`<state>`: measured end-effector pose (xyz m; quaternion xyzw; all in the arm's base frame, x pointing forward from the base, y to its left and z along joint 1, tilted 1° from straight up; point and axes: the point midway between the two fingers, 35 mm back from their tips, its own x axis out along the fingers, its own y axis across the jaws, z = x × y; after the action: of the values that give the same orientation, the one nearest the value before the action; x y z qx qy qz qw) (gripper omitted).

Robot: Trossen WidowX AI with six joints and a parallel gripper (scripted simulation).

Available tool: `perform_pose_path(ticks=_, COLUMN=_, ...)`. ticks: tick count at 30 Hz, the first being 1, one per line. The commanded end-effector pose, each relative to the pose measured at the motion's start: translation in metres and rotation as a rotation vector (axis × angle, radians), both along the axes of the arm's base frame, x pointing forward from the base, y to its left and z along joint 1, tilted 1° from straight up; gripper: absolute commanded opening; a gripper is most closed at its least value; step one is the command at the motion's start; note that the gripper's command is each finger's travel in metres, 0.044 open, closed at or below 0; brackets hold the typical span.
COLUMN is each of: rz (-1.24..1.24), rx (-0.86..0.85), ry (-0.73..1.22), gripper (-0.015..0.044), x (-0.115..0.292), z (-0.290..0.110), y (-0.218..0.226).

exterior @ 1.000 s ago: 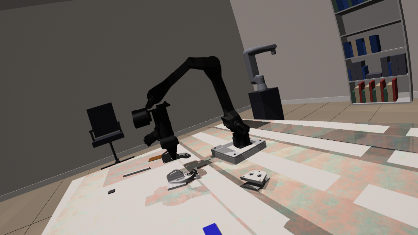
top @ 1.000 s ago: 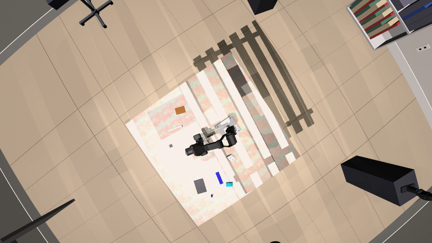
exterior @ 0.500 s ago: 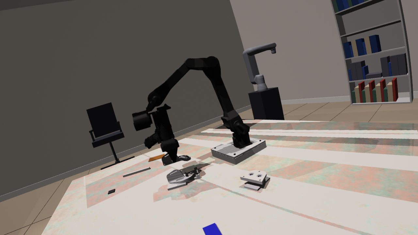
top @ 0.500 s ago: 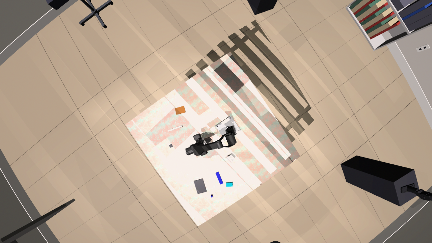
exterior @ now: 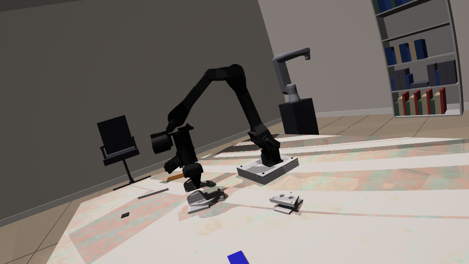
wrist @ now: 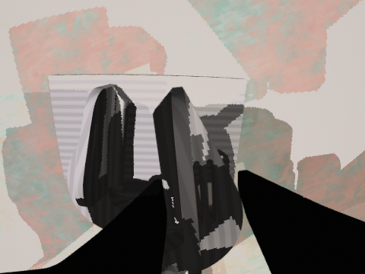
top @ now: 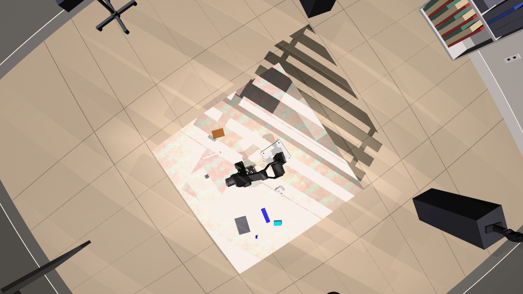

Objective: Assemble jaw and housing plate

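My gripper [exterior: 196,187] [wrist: 201,184] is shut on the free jaw, a grey, slotted, curved piece. This jaw [exterior: 189,186] [wrist: 192,152] hangs above the mechanism, with a gap beneath it in the exterior view. The seated jaw [exterior: 194,198] [wrist: 100,141] lies low on the ribbed base [exterior: 198,209] [wrist: 146,141], left of the held jaw in the wrist view. The pins and gear teeth are hard to make out, partly hidden by the held jaw and fingers. The light grey housing plate [top: 279,189] [exterior: 277,198] rests apart on a small ribbed stand [exterior: 282,210], its holes facing up.
The robot's mounting block [exterior: 263,179] stands behind the mechanism. An orange block [top: 217,132] [exterior: 176,177], thin bar [top: 212,155] [exterior: 152,193] and small dark tile [top: 206,176] [exterior: 125,215] lie around it. A blue bar [top: 265,215], cyan block [top: 278,223] and grey slab [top: 242,225] lie farther away.
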<state>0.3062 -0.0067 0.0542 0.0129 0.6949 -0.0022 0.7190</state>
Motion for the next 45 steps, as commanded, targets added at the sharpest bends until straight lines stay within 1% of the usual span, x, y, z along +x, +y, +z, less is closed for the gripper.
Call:
perform_pose_path(ticks=1, rz=0.003, rx=0.005, ry=0.008, gripper=0.0134, x=-0.001, z=-0.009, y=0.001)
perform_pose_path(ticks=7, rz=0.003, rx=0.005, ry=0.008, gripper=0.0134, x=-0.002, z=-0.017, y=0.001)
perform_pose_path(ticks=45, rz=0.008, rx=0.004, ry=0.008, gripper=0.0134, x=-0.002, z=-0.023, y=0.001)
